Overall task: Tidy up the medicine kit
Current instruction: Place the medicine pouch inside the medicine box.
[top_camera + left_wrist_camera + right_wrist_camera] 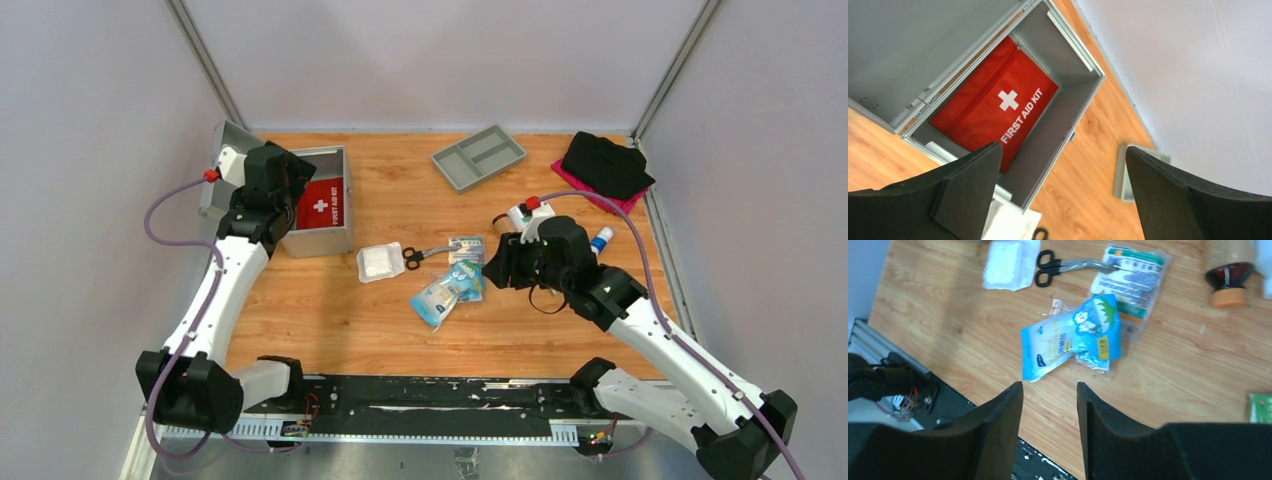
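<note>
Overhead rear view, wrist views downward (close)

The open case [1070, 60] can be entered from above, its floor largely covered by a red pouch [998, 107]. Mid-table is cluttered by packets [450, 288] and scissors [418, 255].

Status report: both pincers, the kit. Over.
Left pincer open, empty, above medicine kit. Kit lid up, red pouch inside. Right pincer open, empty, facing blue packet.

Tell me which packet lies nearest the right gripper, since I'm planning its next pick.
The blue packet; the green-printed packet and white gauze pack lie farther off, beside the scissors.
</note>
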Available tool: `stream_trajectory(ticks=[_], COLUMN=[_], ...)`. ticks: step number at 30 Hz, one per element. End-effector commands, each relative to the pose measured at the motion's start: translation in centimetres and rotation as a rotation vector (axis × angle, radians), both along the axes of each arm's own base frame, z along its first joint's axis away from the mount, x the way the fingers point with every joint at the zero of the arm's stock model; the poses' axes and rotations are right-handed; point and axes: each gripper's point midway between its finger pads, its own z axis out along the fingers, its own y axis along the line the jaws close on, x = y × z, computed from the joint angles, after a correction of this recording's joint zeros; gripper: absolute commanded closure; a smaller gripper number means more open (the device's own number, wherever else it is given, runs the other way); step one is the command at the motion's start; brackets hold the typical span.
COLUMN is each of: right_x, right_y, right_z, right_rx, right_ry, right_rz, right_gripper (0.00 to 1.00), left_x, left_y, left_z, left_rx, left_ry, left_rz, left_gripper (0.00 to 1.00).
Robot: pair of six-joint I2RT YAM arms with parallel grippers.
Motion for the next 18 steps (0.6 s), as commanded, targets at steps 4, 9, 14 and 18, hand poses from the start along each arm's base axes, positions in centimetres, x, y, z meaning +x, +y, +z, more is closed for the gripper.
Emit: stream_trajectory(ticks=[4, 9, 14, 18], right_x=[1.3, 1.8, 1.6, 1.6], right_y=[-4.8, -6.8, -6.7, -5.6], right_z=[-0.9, -2.0, -3.6, -4.5], right_rx=[-0.159, -0.224, -0.249, -0.23], right_ry=[0.05, 0.053, 0.1, 0.188], right_rz=[-0.257, -0.36, -0.351, -0.308], right_gripper=[0.46, 0.39, 0.34, 0.31], left_x=[-4.0, -6.1, -8.1, -9.3], left_y=[-1.2, -1.4, -1.9, -2.3], left_z=[-1.3, -2.1, -2.7, -2.8], left_rx=[0.222, 0.336, 0.384, 0.402], left_ry=[0.157, 0.26, 0.255, 0.232], left_rz=[-0.289, -0.438, -0.531, -0.578], left_gripper=[0.0, 0.0, 0.0, 0.0])
